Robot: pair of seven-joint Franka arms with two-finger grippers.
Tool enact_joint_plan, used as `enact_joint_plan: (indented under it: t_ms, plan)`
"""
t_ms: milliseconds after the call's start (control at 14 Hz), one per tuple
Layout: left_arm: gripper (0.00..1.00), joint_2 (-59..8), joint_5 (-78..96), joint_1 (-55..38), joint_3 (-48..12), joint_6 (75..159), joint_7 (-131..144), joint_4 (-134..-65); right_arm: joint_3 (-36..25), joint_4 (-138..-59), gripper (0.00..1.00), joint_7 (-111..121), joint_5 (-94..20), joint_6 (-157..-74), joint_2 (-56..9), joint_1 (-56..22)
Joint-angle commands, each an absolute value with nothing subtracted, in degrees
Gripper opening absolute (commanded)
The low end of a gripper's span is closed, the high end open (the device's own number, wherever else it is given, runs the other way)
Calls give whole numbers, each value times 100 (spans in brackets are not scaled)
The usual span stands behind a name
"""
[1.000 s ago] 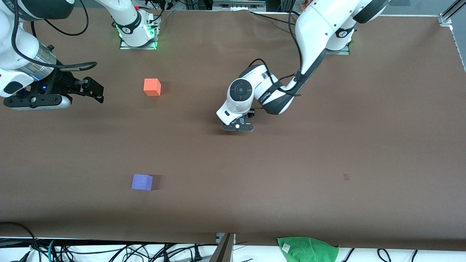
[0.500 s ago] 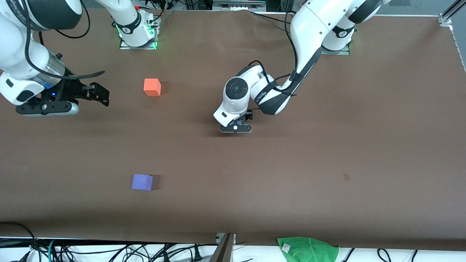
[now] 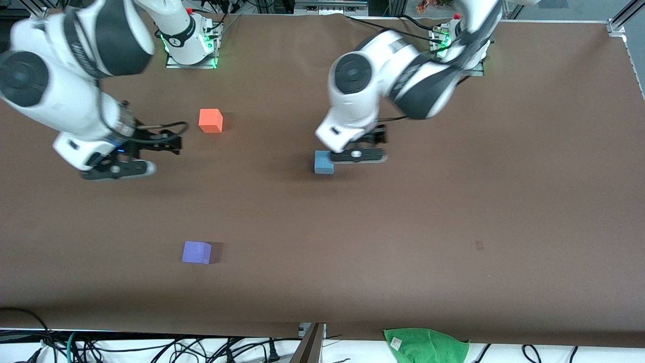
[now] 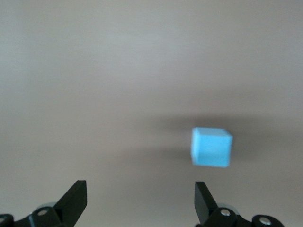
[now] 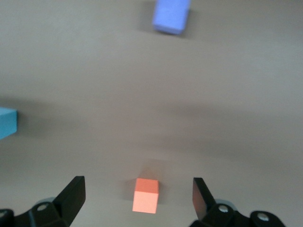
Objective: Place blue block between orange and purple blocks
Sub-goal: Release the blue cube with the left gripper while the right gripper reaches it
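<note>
Currently the blue block (image 3: 324,162) sits on the table (image 3: 453,212), free of any grip, near mid-table and well apart from the other two cubes. Taking the blue block as landmark: the orange block (image 3: 210,121) lies toward the right arm's end of the table and somewhat farther from the front camera; the purple block (image 3: 197,252) lies toward that same end and much nearer to the camera. The gap between orange and purple is vacant, so placement is not yet done.

Left gripper (image 3: 357,156) hangs well above and beside the blue block, toward the left arm's end of it. The left wrist view shows its fingers (image 4: 204,202) spread wide and empty, with the block off-centre, near one finger rather than midway.

Right gripper (image 3: 119,170) hangs over bare table, toward the right arm's end from the blue block and past the orange one. Its fingers (image 5: 202,197) are likewise spread and hold nothing, and the orange block appears between them in the right wrist view.

Risks noted:
- Off-centre descent by the left gripper could land a finger on the block or push it aside.
- The right gripper stands close to the orange block; a low sweep could shift that marker.
- Both arms may converge on one spot, so collision is possible.
</note>
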State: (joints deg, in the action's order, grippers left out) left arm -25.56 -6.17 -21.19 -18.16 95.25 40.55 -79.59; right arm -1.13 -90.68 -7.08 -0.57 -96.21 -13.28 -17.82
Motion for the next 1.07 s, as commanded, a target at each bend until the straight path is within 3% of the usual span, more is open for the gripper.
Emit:
enact_joint_plan:
  t_ms: [0, 286, 500, 714, 857, 1000]
  plan:
    - [100, -2111, -53, -979, -1872, 9002, 2598, -7946, -105, -8982, 100, -1279, -105, -9632, -1423, -2301]
    - [100, -1602, -53, -81, -1819, 8368, 1591, -7822, 9, -8982, 100, -2789, -404, -10737, -2028, -3143]
    - [100, -1407, -61, 482, -1819, 8332, 1302, -7822, 9, -8703, 100, -4137, -413, -11914, -2888, -3874]
    - [100, -1424, 34, 852, -1697, 8410, 5, -7927, 9, -8210, 100, -4639, -404, -12401, -3637, -4393]
    - [100, -1232, 9, 539, -971, 8499, -473, -8181, 9, -8191, 100, -4667, -378, -12454, -3761, -4535]
    - [100, -522, 44, 71, -161, 9233, -448, -9240, 0, -8209, 100, -4658, -334, -12550, -3867, -4588]
